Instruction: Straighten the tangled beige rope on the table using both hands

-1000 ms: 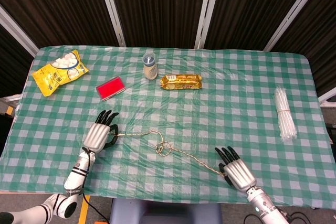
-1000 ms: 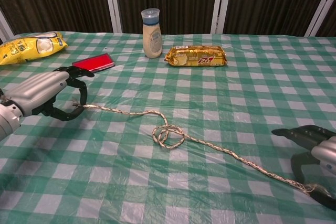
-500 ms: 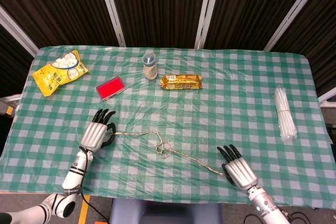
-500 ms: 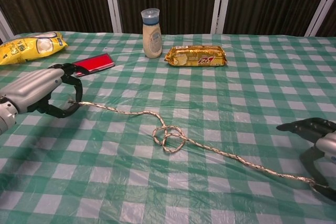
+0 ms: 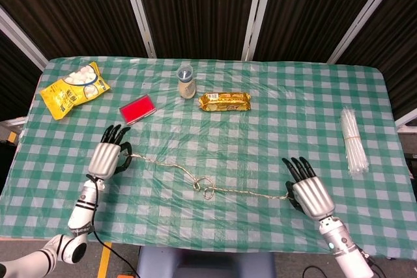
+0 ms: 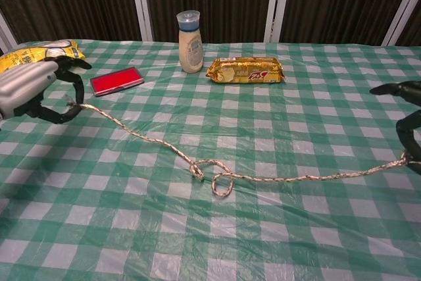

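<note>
The beige rope [image 5: 176, 169] [image 6: 145, 137] stretches across the near half of the green checked table [image 5: 273, 115], drawn almost taut, with small loops at its middle. My left hand [image 5: 108, 155] [image 6: 34, 89] pinches the rope's left end. My right hand [image 5: 307, 190] [image 6: 411, 123] pinches the right end at the chest view's right edge, only partly in frame there.
A red case [image 5: 137, 109] [image 6: 116, 81], a bottle [image 5: 186, 81] [image 6: 190, 41] and a gold snack packet [image 5: 224, 101] [image 6: 245, 70] lie beyond the rope. A yellow snack bag [image 5: 73, 88] sits far left. A bundle of clear straws [image 5: 352, 141] lies far right.
Both hands have moved apart, the left one leftward and away, the right one rightward and away. The rope has pulled straighter and its middle loops have spread apart.
</note>
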Available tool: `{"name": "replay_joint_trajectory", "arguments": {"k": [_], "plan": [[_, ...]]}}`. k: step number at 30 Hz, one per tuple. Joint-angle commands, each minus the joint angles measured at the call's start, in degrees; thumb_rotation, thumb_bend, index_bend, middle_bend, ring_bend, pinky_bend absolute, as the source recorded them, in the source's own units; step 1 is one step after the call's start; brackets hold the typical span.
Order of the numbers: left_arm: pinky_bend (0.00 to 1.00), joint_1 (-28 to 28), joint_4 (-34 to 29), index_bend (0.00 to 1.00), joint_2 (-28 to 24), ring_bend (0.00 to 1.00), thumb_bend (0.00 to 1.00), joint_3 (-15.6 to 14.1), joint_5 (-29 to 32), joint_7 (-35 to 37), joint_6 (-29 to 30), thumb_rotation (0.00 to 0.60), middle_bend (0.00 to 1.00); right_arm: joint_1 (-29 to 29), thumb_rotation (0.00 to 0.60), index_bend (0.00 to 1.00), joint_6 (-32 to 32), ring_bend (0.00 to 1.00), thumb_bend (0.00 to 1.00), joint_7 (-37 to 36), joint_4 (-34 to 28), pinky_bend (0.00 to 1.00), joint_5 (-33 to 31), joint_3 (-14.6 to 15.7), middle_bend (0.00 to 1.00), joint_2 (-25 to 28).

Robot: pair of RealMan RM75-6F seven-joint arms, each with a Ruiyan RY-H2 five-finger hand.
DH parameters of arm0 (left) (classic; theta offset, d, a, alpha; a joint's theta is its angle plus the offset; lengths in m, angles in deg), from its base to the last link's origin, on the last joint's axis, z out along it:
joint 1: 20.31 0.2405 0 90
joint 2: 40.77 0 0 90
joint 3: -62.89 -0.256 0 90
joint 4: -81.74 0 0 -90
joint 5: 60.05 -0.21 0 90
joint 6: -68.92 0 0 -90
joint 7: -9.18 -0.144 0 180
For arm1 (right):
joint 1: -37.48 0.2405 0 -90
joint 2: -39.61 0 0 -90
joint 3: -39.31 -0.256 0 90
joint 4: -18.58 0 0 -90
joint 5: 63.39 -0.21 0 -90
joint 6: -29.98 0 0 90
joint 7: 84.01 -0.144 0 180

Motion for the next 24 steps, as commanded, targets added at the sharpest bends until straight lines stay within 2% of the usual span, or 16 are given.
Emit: {"name": "replay_joint_trajectory", "arguments": {"k": [1,7,13,24], "plan": [[0.01,-0.26,1.66,0.63,-1.21,0.0,0.46,1.44,1.1,0.64,0.21,0.6,0.11,1.01,0.6,0.8,0.31,0.0,0.54,-0.21,-1.26,0.0,-2.62,-2.41,0.15,1.62],[0.01,-0.35,6.28,0.63,-3.25,0.0,0.46,4.52,4.91,2.98,-1.34,0.6,0.12,1.88,0.6,0.8,2.24,0.0,0.54,0.01,-0.34,0.0,-8.93,-5.55,0.15,3.71],[0.01,-0.04,10.03,0.63,-4.14,0.0,0.46,5.8,7.53,4.54,-3.02,0.6,0.12,1.87,0.6,0.8,2.96,0.0,0.54,-2.08,1.75,0.0,-13.16,-7.14,0.15,4.83],[0.01,0.24,15.92,0.62,-1.57,0.0,0.46,4.31,8.54,5.82,-6.44,0.6,0.12,3.01,0.6,0.81,6.73,0.0,0.54,-5.3,6.05,0.0,-19.18,-8.53,0.16,4.8]]}}
